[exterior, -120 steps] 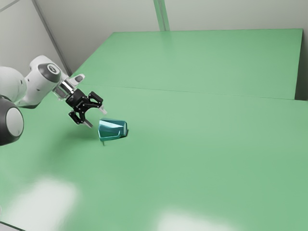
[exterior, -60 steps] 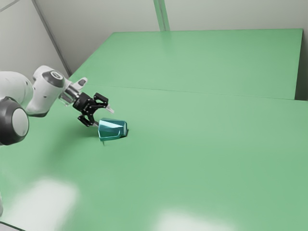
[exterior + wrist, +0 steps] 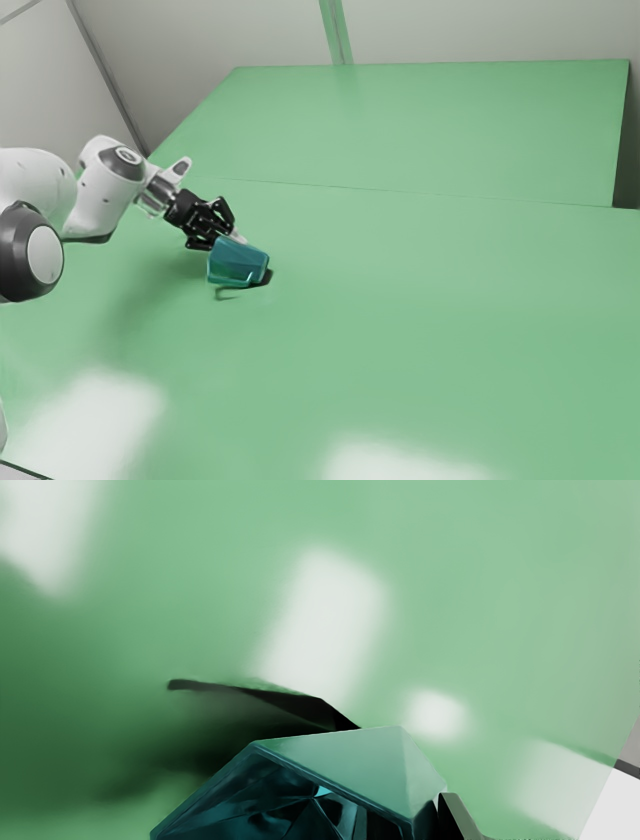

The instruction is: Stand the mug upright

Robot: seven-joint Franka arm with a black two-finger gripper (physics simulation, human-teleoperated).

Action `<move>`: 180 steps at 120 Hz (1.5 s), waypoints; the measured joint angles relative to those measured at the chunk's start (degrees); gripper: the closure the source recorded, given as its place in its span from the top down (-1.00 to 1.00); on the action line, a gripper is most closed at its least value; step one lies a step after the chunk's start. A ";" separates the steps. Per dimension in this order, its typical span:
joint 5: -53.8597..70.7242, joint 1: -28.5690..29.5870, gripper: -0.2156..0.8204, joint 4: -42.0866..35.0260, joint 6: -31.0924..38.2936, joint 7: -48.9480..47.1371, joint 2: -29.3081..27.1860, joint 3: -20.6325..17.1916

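The teal faceted mug [image 3: 238,263] lies tilted over on its side at the green table, its mouth toward the arm and a dark shadow under it. At the mug's upper side, my gripper [image 3: 229,239] is shut on its wall near the rim. In the wrist view, the mug [image 3: 370,770] shows its dark hollow inside and a pale outer face. There the gripper [image 3: 410,820] has one fingertip [image 3: 457,815] against the outside of the wall; the other is largely hidden by the mug.
The green table [image 3: 420,300] extends widely around the mug, with bright reflections on its surface. A raised-looking green panel [image 3: 430,125] and pale walls stand beyond it. The arm comes in from the exterior view's left.
My hand has moved toward the exterior view's right and its fingers have come together on the mug. The mug has tipped slightly, and its shadow has changed shape.
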 joint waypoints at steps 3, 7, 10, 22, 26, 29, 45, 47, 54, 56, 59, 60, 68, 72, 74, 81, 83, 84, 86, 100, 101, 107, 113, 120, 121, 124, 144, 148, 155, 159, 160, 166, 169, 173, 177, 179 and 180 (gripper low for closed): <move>-0.01 0.00 -0.76 0.01 0.06 0.03 -0.01 -0.31; -0.01 -0.01 -0.80 0.02 0.12 0.07 -0.05 -0.70; -0.02 -0.01 -0.82 0.02 0.18 0.09 -0.07 -0.90; 0.15 -0.04 -0.85 0.02 0.84 0.16 -0.30 -1.56; 0.31 -0.08 -0.87 0.02 1.03 0.12 -0.50 -1.89; 0.54 -0.15 -0.88 0.02 1.17 0.10 -0.66 -2.06; 2.98 -0.70 -0.90 -0.43 2.06 -0.26 -3.04 -2.32; 3.53 -0.93 -0.90 -0.54 2.16 -0.37 -3.54 -2.35; 5.38 -1.77 -0.91 -1.05 2.59 -0.76 -4.94 -2.41; 5.98 -2.06 -0.91 -1.29 2.78 -0.87 -5.36 -2.42; 7.01 -2.60 -0.92 -1.87 3.18 -1.02 -6.13 -2.42; 7.35 -2.79 -0.92 -2.05 3.32 -1.08 -6.36 -2.43; 11.33 -4.48 -0.92 -3.10 4.29 -1.90 -8.60 -2.59; 13.77 -5.08 -0.92 -3.44 4.69 -2.50 -9.70 -2.87; 14.97 -5.29 -0.93 -3.85 4.96 -2.80 -10.29 -3.06; 19.10 -6.29 -0.93 -6.15 6.18 -3.87 -12.67 -3.56; 20.37 -6.68 -0.93 -6.84 6.54 -4.22 -13.51 -3.64; 21.00 -6.91 -0.93 -7.15 6.71 -4.40 -13.92 -3.67; 22.29 -7.40 -0.93 -7.76 7.04 -4.77 -14.72 -3.71; 31.39 -10.59 -0.93 -13.62 9.59 -7.87 -20.82 -4.32; 32.01 -10.75 -0.93 -14.09 9.81 -8.12 -21.25 -4.43; 35.66 -11.34 -0.93 -16.59 11.06 -9.70 -23.62 -5.46; 38.68 -11.80 -0.93 -19.20 12.34 -11.37 -25.75 -6.33; 41.83 -12.71 -0.93 -22.39 13.99 -13.38 -28.14 -6.75; 42.30 -12.84 -0.93 -22.79 14.21 -13.67 -28.43 -6.79; 43.60 -13.22 -0.93 -24.07 14.92 -14.55 -29.35 -6.88; 47.96 -15.54 -0.93 -30.59 19.70 -19.91 -32.52 -7.07; 48.32 -15.98 -0.93 -31.31 20.48 -20.86 -32.69 -7.12; 48.77 -16.83 -0.93 -32.12 21.59 -22.41 -32.88 -7.08; 48.94 -17.28 -0.93 -32.40 22.12 -23.24 -32.93 -7.06; 48.98 -17.37 -0.93 -32.47 22.24 -23.44 -32.94 -7.07; 49.15 -17.93 -0.93 -32.96 22.95 -24.58 -32.93 -7.08; 49.22 -18.19 -0.93 -33.38 23.37 -25.11 -32.87 -7.07; 49.27 -18.50 -0.93 -33.80 23.88 -25.80 -32.75 -7.07; 49.29 -18.79 -0.93 -34.09 24.37 -26.45 -32.58 -7.07; 49.31 -18.93 -0.93 -34.20 24.60 -26.77 -32.44 -7.06; 49.31 -19.00 -0.93 -34.25 24.70 -26.93 -32.36 -7.06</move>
